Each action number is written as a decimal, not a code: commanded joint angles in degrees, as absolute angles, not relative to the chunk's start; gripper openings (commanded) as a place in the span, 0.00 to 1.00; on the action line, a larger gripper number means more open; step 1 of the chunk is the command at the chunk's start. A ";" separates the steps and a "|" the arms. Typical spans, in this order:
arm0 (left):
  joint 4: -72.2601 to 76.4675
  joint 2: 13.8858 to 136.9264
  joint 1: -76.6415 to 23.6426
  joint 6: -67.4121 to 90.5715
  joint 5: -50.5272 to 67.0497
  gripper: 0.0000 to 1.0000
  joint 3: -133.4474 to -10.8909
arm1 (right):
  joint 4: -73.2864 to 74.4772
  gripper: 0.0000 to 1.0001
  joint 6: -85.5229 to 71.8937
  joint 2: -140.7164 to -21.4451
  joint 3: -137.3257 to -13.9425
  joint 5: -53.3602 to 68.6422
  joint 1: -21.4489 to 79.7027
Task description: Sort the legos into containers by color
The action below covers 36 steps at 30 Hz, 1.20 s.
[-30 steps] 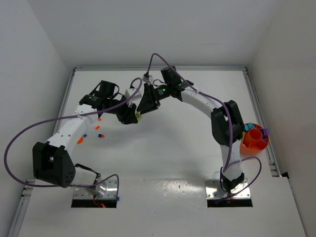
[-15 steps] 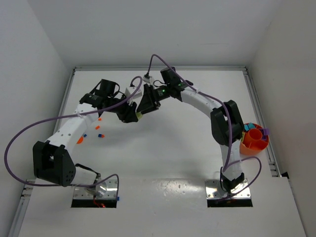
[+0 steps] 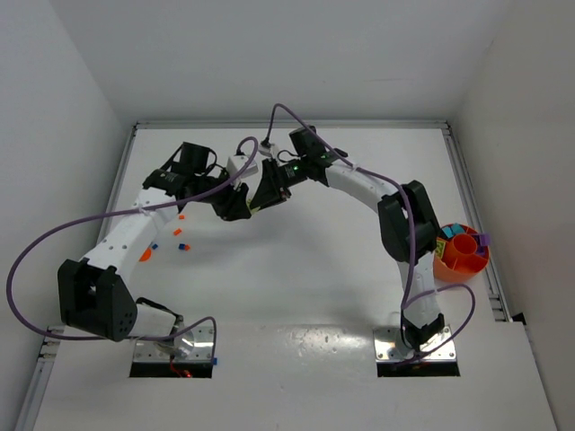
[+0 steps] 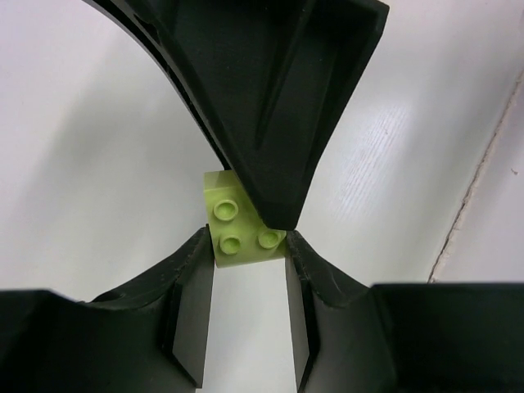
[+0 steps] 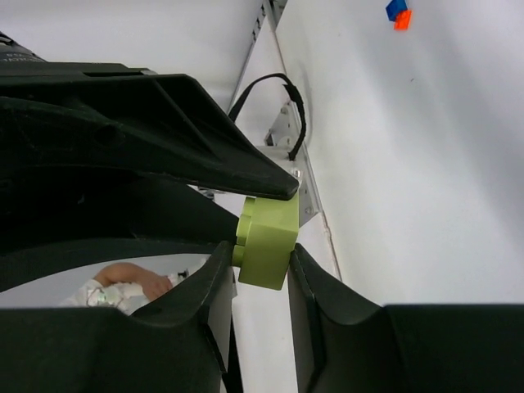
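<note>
The small lime green plastic lego brick (image 4: 241,225) is held above the white worktop (image 3: 296,269), off its surface, at the far middle where the two arms meet. It sits studs-up between the black fingers of the left pincer (image 4: 246,246), which is closed on its two sides. The right pincer (image 5: 260,254) comes from the opposite direction, and its fingers press against the brick's other faces, so both pincers appear to grip the one brick. My reading is that this is a hand-over. The brick was on the left arm's side, while the bowl stands far to the right, out of the left arm's reach. The crossed grips leave each pair of fingers its own faces.

The round orange plastic bowl (image 3: 460,268) with a central cup and a divided ring stands at the right edge of the worktop, partly behind the right arm. One ring compartment shows something cyan and another something purple. I cannot tell what else is in it. A few loose orange and blue plastic bricks (image 3: 181,245) lie beside the left arm, well apart from the bowl and still to be sorted.
</note>
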<state>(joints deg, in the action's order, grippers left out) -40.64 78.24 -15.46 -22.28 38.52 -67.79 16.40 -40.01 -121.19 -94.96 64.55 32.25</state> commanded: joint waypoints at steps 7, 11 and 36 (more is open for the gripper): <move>-38.67 76.90 -16.61 -21.80 40.79 0.82 -70.05 | 16.25 0.00 -37.71 -120.59 -95.98 63.73 31.90; -38.14 75.85 -14.51 -20.21 38.85 1.00 -70.58 | 33.09 0.00 -21.49 -117.87 -99.92 55.05 26.99; -29.62 80.42 -1.32 -12.83 40.43 1.00 -66.98 | 71.10 0.00 30.40 -70.06 -67.60 7.83 -19.51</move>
<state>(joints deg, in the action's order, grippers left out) -32.95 82.39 -2.39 -13.78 39.59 -68.38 69.76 26.81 -72.34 -70.46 11.68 -17.65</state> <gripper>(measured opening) 0.995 0.282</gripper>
